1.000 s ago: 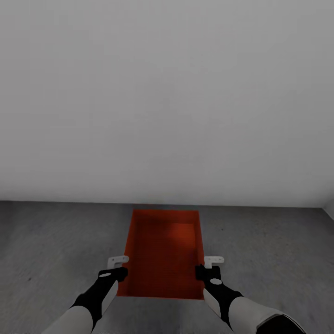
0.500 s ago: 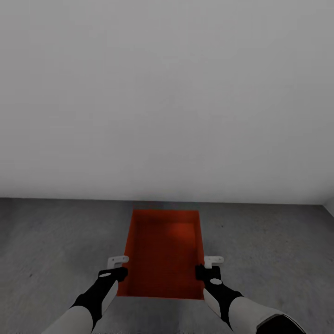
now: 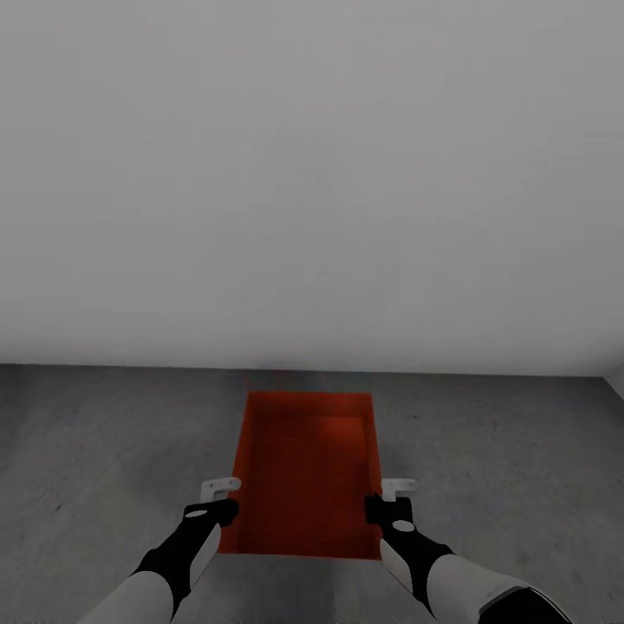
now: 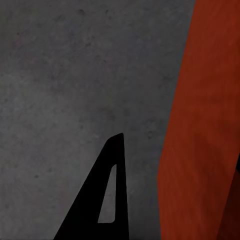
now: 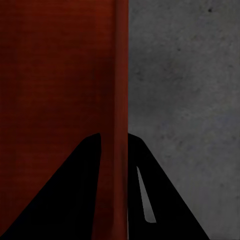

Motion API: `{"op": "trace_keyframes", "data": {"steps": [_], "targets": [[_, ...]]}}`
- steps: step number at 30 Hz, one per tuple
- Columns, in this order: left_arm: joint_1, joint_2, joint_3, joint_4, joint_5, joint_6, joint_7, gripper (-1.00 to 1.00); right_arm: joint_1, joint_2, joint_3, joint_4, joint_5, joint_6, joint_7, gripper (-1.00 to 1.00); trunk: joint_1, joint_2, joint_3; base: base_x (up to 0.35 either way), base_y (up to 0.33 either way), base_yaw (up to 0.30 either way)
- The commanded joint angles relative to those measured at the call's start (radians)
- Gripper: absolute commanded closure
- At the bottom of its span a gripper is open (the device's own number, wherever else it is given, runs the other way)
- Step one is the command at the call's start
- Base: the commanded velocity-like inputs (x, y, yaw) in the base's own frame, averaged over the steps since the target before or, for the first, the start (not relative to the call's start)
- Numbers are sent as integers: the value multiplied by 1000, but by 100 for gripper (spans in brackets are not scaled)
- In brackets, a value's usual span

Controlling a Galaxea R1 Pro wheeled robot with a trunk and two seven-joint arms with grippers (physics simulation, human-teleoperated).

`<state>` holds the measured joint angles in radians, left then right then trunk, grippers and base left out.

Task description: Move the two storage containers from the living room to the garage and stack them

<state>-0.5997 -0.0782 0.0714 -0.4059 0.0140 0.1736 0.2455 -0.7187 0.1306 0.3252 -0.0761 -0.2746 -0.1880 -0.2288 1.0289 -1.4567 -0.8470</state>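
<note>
Bin (image 3: 305, 472) pinched by both fingers: right (image 5: 114, 185) astride wall, left (image 3: 227, 501) likewise. Uneven release over floor (image 3: 104, 451) could tilt it.

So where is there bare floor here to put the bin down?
Bare grey floor runs on both sides of the storage container, and a strip lies between its far end and the white wall. Crowding is at its long walls, where the left pincer and right pincer sit.
</note>
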Motion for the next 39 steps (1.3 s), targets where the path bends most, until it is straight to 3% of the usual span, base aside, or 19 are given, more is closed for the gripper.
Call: {"op": "trace_keyframes", "data": {"steps": [1, 24, 39], "targets": [[0, 9, 10, -3, -17, 7, 6, 100, -1, 0, 6, 1, -11, -5, -4, 100, 0, 0, -2, 0, 0, 0], [0, 9, 10, -3, -17, 7, 6, 100, -1, 0, 6, 1, -11, -6, -4, 100, 0, 0, -38, 0, 0, 0], [0, 9, 10, -3, -17, 7, 6, 100, -1, 0, 6, 1, -11, -6, -4, 100, 0, 0, -40, 0, 0, 0]]}}
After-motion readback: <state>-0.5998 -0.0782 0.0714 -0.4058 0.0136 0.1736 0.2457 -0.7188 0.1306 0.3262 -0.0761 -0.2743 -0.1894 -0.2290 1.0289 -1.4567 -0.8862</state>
